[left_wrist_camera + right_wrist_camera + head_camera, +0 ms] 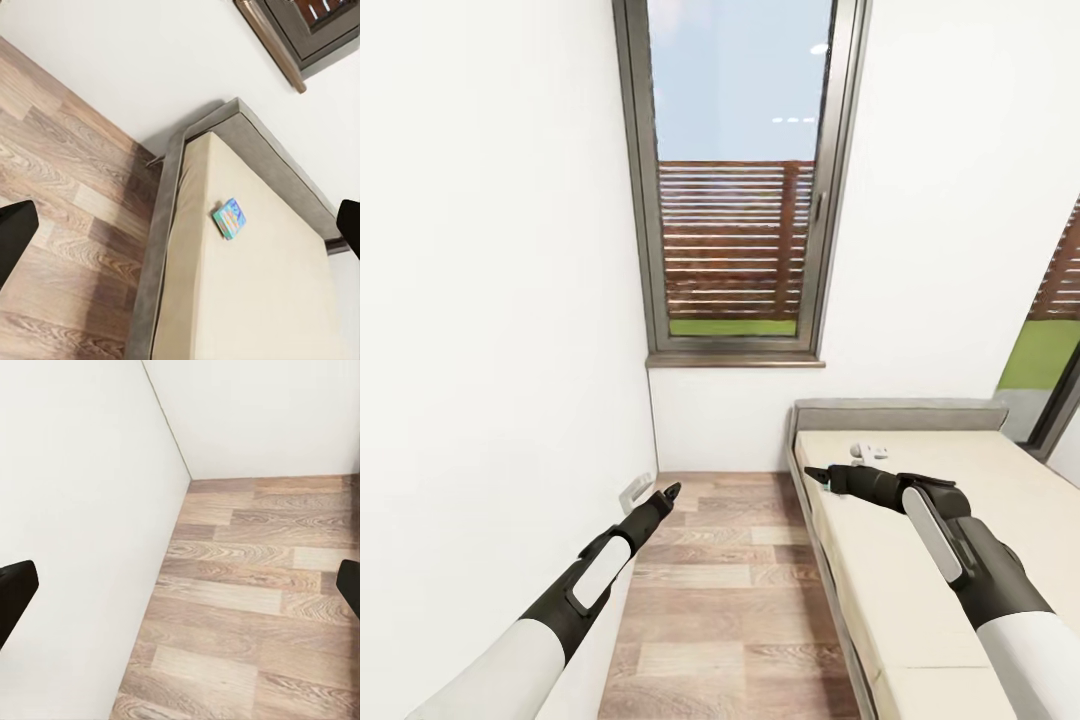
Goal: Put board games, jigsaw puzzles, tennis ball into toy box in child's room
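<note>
— Left gripper [665, 492] first?

— Held low over the floor [740, 560], close to the wall [500, 300]. Spread wide in the left wrist view, fingers [15, 234] at the far sides, nothing between them.

— Past that?

— Window [735, 180] straight ahead, then right gripper [815, 475], reaching over the near edge of the bed [1010, 470]. Also gaping and empty, going by its own wrist view.

— And the game?

— One board game [229, 217] seen from the left wrist: lying flat on the mattress, close to the head end of the bed, nearer the floor-side edge than the middle. Touching nothing else. No sign of a second one from here.

— Feel of it, at a guess?

— Small, thin, colourful box. Probably light and stiff, likely cardboard, with a smooth lid that could slip under the pads. Hardly fragile, though perhaps easy to dent if squeezed hard.

— Where to grip?

— Across the narrow width, fingers on the two long sides. Helped by the soft mattress: room to press down beside the box and get low on its edges. Best to avoid pinching lid against mattress from above, and to keep it level in case of a loose lid.
</note>
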